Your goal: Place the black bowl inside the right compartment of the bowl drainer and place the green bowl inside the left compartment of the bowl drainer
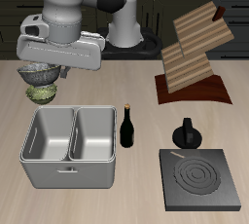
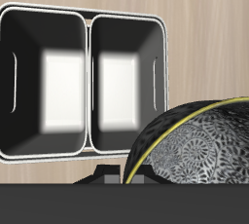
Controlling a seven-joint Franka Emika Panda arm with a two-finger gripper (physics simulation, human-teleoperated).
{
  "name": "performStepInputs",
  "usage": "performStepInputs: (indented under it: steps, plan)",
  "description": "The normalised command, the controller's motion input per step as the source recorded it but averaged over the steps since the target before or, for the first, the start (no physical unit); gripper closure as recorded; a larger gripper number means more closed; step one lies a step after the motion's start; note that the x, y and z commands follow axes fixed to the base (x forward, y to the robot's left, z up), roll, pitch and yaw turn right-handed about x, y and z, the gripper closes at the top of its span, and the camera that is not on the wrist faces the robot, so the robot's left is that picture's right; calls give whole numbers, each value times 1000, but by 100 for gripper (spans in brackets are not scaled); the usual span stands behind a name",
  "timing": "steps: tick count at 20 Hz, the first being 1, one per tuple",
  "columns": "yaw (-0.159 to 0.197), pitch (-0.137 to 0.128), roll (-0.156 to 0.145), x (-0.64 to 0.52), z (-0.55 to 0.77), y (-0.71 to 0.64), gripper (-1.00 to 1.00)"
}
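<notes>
While the claw (image 1: 41,69) hangs above the tabletop (image 1: 146,121) behind the drainer (image 1: 70,146), it grips the black bowl (image 1: 39,73) by its rim, lifted clear. Right beneath sits the green bowl (image 1: 42,93) on the tabletop, and both drainer basins show bare.

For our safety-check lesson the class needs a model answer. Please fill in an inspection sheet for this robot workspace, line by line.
Surface: wooden table, no spills seen.
Job's things: black bowl held in the pincer, above the green bowl; bowl drainer nearer the front edge, both basins empty.
Clutter: dark bottle upright beside the drainer; stove's black knob; stove plate; wooden rack farther back.
Grippers: pincer over the green bowl; shut on the black bowl's rim.
Cables: nothing seen.
Surroundings: dark cabinets behind the table.
</notes>
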Motion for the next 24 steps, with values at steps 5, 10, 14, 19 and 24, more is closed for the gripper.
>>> performStepInputs:
  steps: [5, 10, 14, 19, 24]
  plan:
    - [-8, 12, 41, 165, -124, 156, 100]
    - [10, 21, 31, 109, -208, 69, 100]
    - [-10, 19, 23, 51, -235, 30, 100]
    - [-3, 27, 12, 18, -229, 72, 100]
    - [-9, 25, 6, 8, -241, 28, 100]
